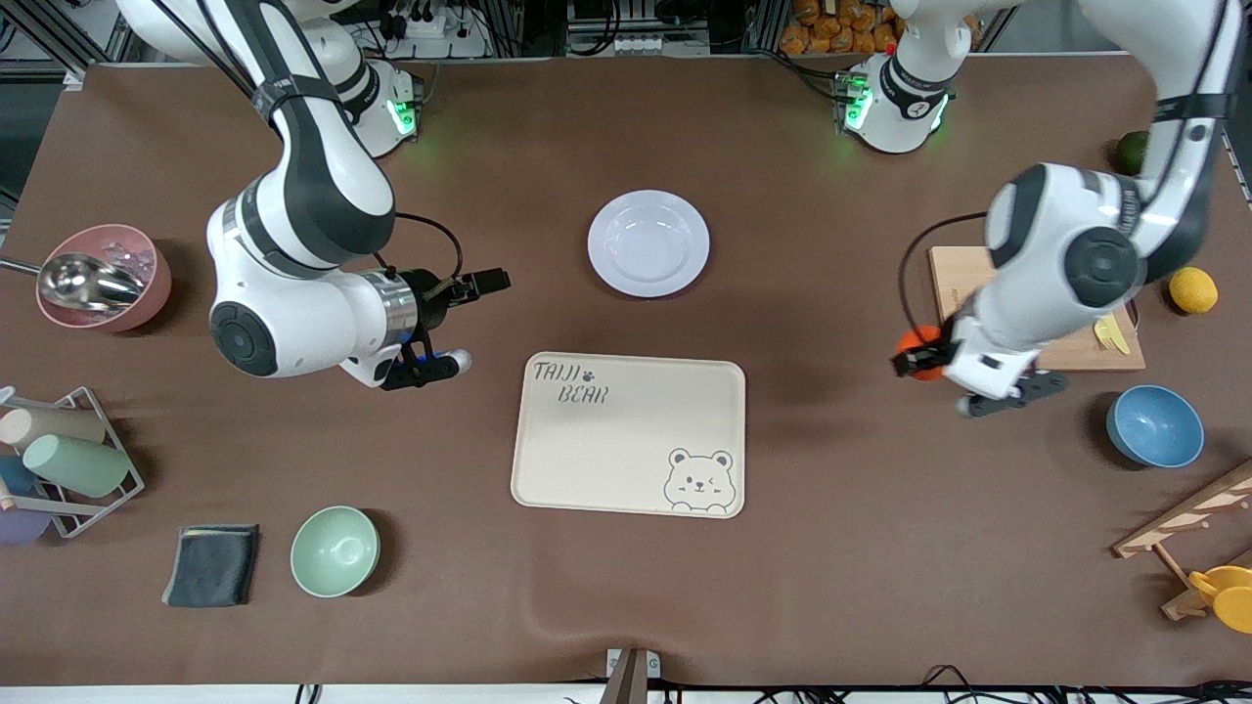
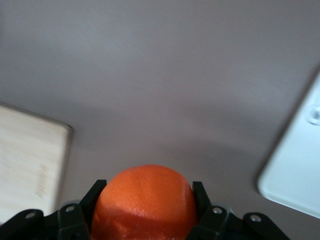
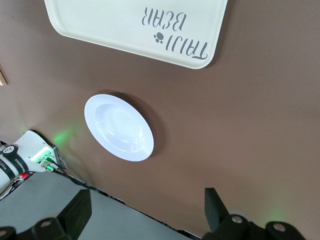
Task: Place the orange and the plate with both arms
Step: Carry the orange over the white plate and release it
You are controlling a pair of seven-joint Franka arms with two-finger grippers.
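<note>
1. Orange (image 1: 917, 342): it sits clamped between the fingers of the left gripper (image 1: 919, 360), up in the air over bare tablecloth beside the wooden cutting board (image 1: 954, 279), toward the left arm's end of the table from the bear-print tray (image 1: 629, 433). The left wrist view shows the fruit (image 2: 145, 202) seated squarely between both pads, so the hold looks sound.
2. Plate (image 1: 648, 242): it lies flat on the cloth just beside the tray, farther from the front camera than the tray, untouched.
3. Right gripper (image 1: 460, 318): it hangs over bare cloth beside the tray, toward the right arm's end, jaws spread apart and holding nothing. Its wrist view looks straight at the plate (image 3: 119, 127).
4. Step in hand, as I judge it: carry the orange to the plate while the right arm stays still.
5. To do it well: keep the squeeze steady, since a round fruit can roll free. The plate is shallow, so the left fingers should set the orange down in its centre.
6. Keep the two arms apart over the tray.
</note>
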